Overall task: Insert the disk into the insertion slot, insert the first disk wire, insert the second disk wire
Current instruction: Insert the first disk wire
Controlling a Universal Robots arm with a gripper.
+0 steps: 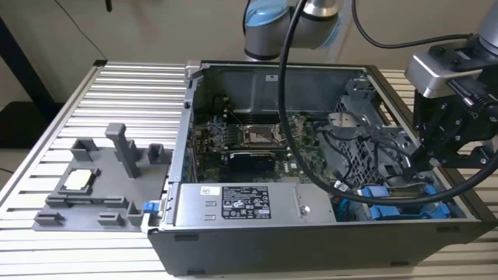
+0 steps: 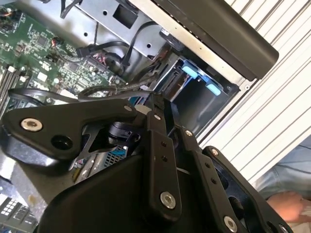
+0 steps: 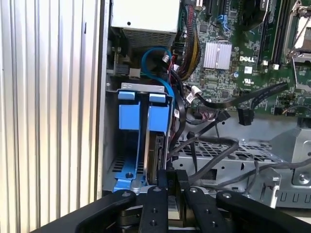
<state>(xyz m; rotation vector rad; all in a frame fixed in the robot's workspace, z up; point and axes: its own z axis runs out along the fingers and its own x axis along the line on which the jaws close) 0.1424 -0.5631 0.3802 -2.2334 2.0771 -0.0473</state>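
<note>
So the disk [image 3: 155, 155] is standing in the insertion slot [image 3: 163, 88] of the drive cage, right beside the other blue-fronted unit [image 3: 129, 110], and I'd say it's mostly in but not seated. Both wire steps look undone: the loose black cables [image 3: 214, 145] lie across the cage, plugged into nothing that I can see. The gripper [image 3: 172, 182] reaches down into the case corner on the exterior view's right, pointing nearly straight down, jaws pinched together on the disk's near end (looks like a real grip, not just a push).
</note>
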